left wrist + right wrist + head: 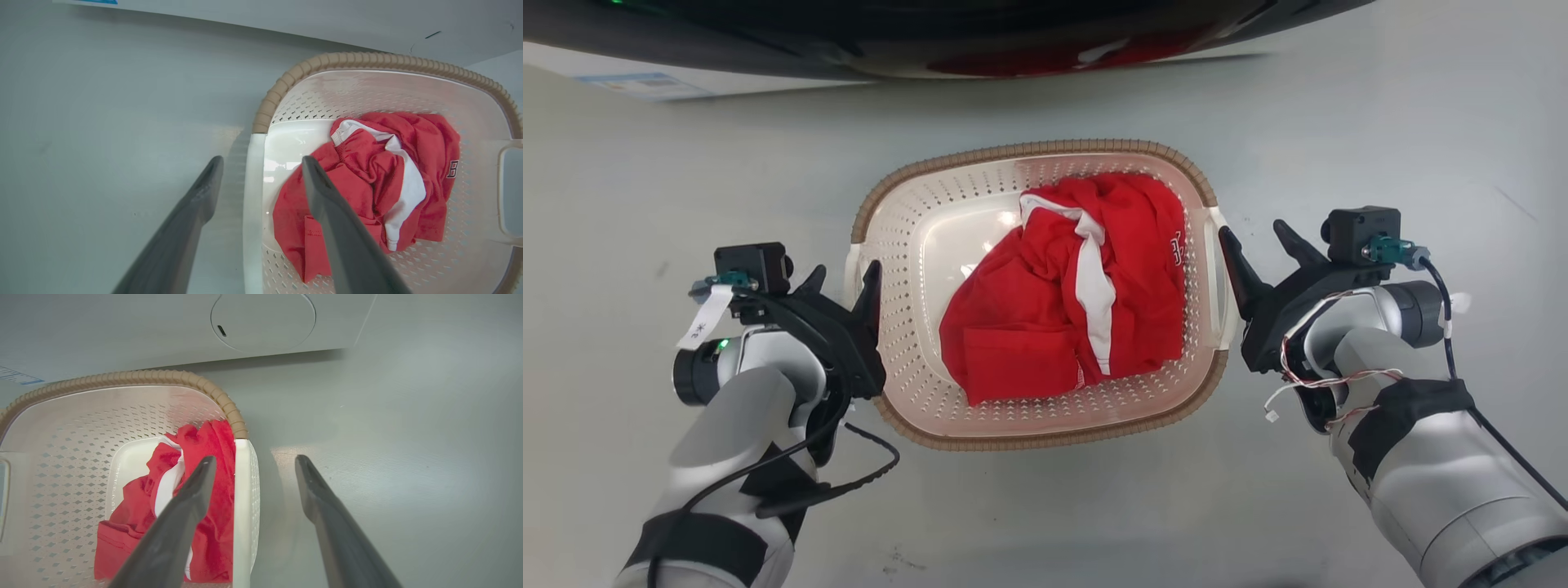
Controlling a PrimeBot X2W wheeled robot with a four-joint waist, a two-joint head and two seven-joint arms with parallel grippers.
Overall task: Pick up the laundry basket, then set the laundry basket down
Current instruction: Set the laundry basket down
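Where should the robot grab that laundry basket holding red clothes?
Grip the laundry basket by its two side handles, one end effector from each side. Wide and shallow, it should stay level that way; the open left end effector and right end effector straddle them.

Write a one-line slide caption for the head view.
Left gripper and right gripper, both open, poised at opposite ends of the laundry basket, which holds a red-and-white garment.

Laundry area, white washer (122,326) with a round cover (262,320) at the far edge of the grey floor (645,180), laundry basket (1029,151) holding red clothing (1045,318).
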